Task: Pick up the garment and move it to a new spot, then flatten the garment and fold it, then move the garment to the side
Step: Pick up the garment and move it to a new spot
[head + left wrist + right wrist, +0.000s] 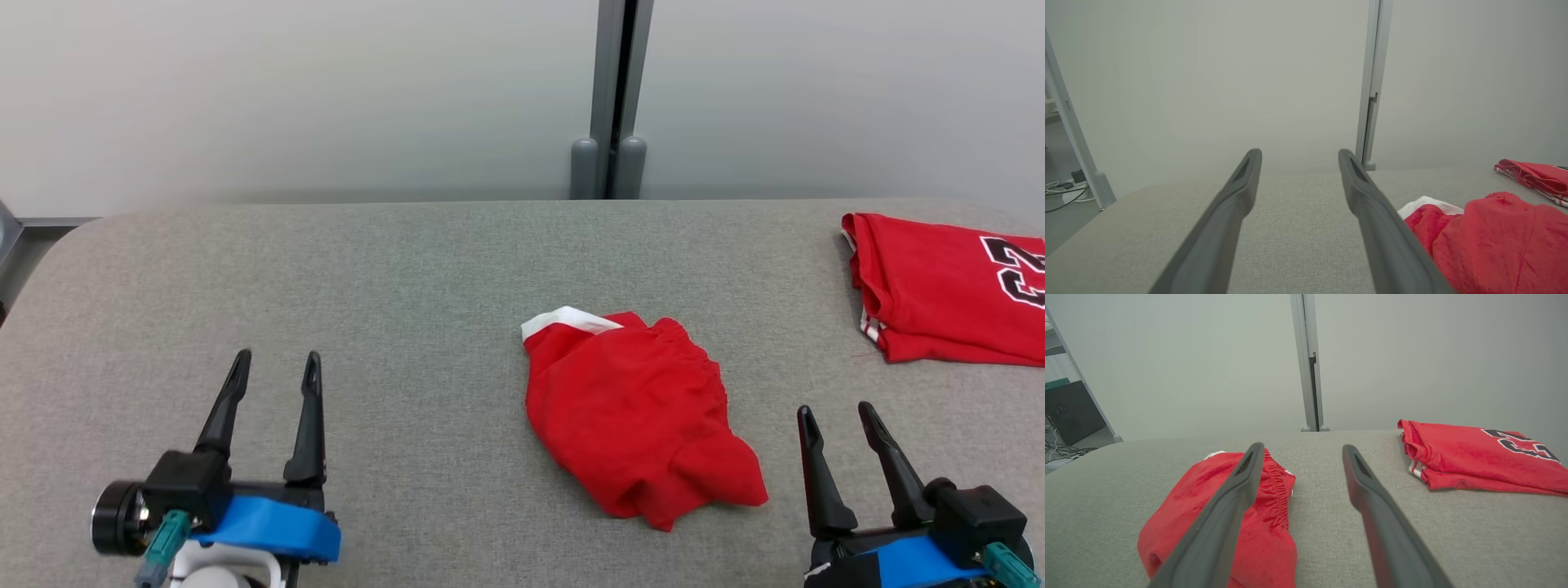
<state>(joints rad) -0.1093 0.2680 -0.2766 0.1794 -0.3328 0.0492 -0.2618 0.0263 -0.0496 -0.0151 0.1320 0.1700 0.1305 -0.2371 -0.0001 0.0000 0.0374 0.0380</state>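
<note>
A: Scene, large to small?

B: Grey padded table [392, 278]. At its far right, a red jersey [939, 286], folded flat, number print up. In the centre, well apart from the jersey, is the garment: red shorts [637, 416], bunched in a heap, white trim at the far corner, waistband gathered.

A: Tools?

B: The left gripper [276, 359] is low left, fingers spread, nothing between them. The right gripper [834, 411] is low right, near the heap's near edge, likewise spread and empty. Neither touches cloth.

A: Progress?

B: Judged early. Cannot tell whether the heap sits at its new spot yet. Flatten, fold, move aside: all 3 left. The jersey looks like a finished piece.
</note>
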